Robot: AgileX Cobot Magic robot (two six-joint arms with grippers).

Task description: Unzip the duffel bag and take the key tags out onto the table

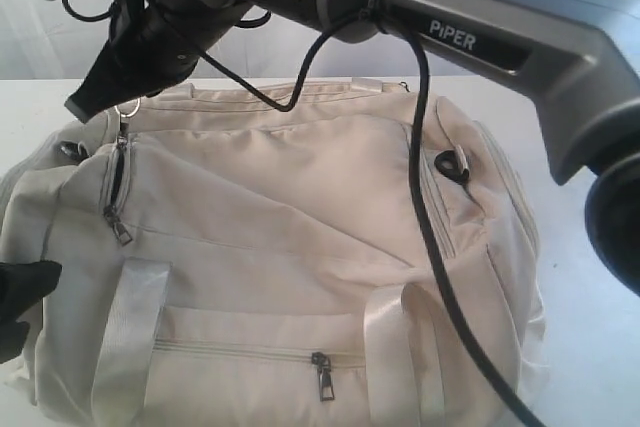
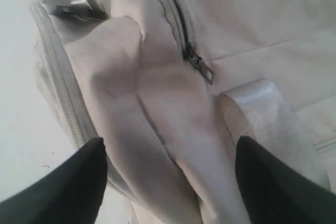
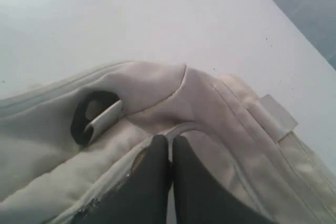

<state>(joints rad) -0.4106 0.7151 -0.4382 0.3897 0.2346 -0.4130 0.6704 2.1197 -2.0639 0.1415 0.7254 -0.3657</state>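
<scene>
duffel bag (image 1: 300, 247) lay on the counter (image 3: 157, 14), both claws at it
your left claw (image 2: 168, 182) was released, astride the bag's end; your right claw (image 3: 169, 153) was clenched tight against the bag's fabric beside a black ring (image 3: 79, 124).

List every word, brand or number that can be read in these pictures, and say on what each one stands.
"PiPER": white letters on the grey right arm, in the exterior view.
No text can be seen on the bag, and the wrist views show none.
</scene>
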